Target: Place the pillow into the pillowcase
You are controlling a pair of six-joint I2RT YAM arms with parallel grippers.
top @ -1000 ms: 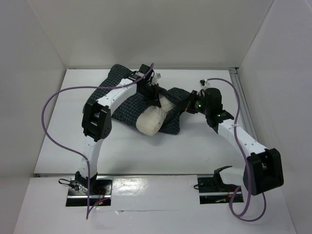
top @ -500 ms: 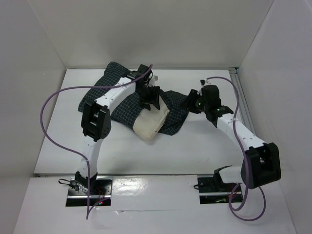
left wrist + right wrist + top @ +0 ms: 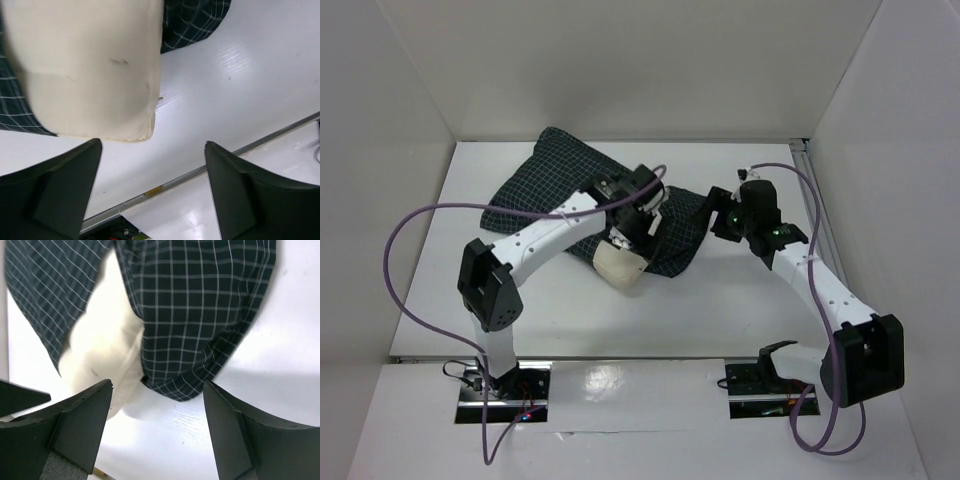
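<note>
The pillowcase [image 3: 535, 190], dark with a white grid check, lies crumpled across the back middle of the table. The cream pillow [image 3: 623, 266] sticks out of its near opening, with one end bare on the table. My left gripper [image 3: 636, 230] hovers open just above that bare end and holds nothing. In the left wrist view the pillow [image 3: 85, 65] fills the top left, the pillowcase [image 3: 192, 20] lies behind it, and the left gripper [image 3: 152, 150] stands wide. My right gripper [image 3: 714, 213] is open beside the pillowcase's right edge. Its wrist view shows the pillowcase [image 3: 200, 315], the pillow [image 3: 105, 350] and the empty right gripper [image 3: 157, 385].
White walls enclose the table at the back and both sides. A metal rail [image 3: 165, 186] runs along the table's front edge, and another rail [image 3: 817, 205] lines the right side. Purple cables [image 3: 405, 240] loop off both arms.
Both grippers have opened and let go of the pillowcase. The left arm has swung nearer, over the pillow's bare end. The pillowcase and pillow have settled flatter.
</note>
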